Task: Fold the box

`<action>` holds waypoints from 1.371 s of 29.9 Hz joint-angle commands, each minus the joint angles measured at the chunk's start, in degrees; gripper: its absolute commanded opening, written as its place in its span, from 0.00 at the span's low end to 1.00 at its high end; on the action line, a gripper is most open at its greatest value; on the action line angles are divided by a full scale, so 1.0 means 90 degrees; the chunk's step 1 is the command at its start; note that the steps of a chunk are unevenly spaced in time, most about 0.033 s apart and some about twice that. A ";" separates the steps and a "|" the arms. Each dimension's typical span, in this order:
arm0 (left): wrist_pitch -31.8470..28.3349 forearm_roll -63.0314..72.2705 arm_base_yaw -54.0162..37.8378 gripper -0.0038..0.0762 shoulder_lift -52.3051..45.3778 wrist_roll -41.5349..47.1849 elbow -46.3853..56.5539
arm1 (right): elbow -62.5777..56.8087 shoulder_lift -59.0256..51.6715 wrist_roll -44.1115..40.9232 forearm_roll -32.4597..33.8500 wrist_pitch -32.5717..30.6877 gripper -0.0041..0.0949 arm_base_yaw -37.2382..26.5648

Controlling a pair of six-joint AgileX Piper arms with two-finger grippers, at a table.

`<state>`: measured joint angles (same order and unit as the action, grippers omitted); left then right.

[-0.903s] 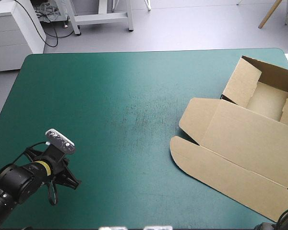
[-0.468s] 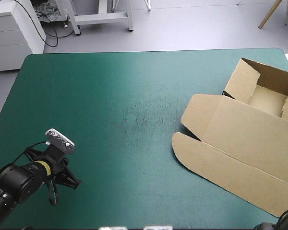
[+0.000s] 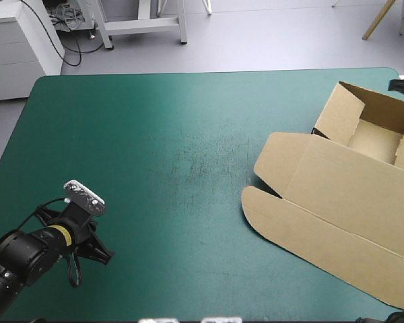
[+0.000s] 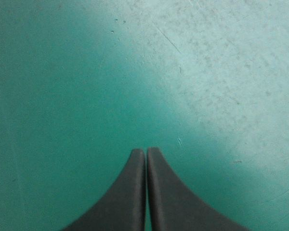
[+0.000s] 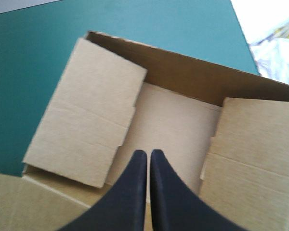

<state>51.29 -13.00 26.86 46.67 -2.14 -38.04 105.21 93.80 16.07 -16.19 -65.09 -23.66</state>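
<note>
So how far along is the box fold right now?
Done: the brown cardboard box has its far wall and two side flaps raised, forming an open tray. In hand: the right hand, shut and holding nothing, hovers over the tray floor; the left hand sits shut above the teal-green table cover. Left: the side flaps look loose, not tucked, and the broad lid panel lies flat.

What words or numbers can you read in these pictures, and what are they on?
None can be read.
The brown box is plain board with no print, inside or on its lid.
The teal-green cover shows only scuffs.
The left claw and the right claw bear no label.
</note>
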 commanded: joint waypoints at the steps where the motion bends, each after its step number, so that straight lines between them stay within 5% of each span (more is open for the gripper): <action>1: -0.0369 -0.0097 0.0033 0.04 -0.0051 0.0013 -0.0164 | 0.0186 -0.0373 0.0066 0.0192 0.0126 0.04 0.0751; 9: -0.0753 -0.0053 0.0033 0.04 -0.0052 0.0013 -0.0164 | 0.0174 -0.0373 -0.0605 0.1897 -0.0237 0.04 0.2879; 16: -0.0500 -0.0019 0.0033 0.04 -0.0518 0.0013 0.0150 | -0.0800 -0.0906 -0.0696 0.1921 0.0329 0.04 0.3951; 34: -0.0123 0.0295 0.0033 0.04 -0.2788 0.0013 0.1034 | -0.6117 -0.4774 -0.0778 0.1850 0.2316 0.04 0.4098; 41: 0.0043 0.0342 0.0033 0.04 -0.2806 0.0013 0.1034 | -0.7339 -0.6471 -0.0777 0.1728 0.2381 0.04 0.4098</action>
<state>53.97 -10.03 26.86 20.98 -2.14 -27.47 40.44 40.43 9.12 -0.45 -47.30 13.21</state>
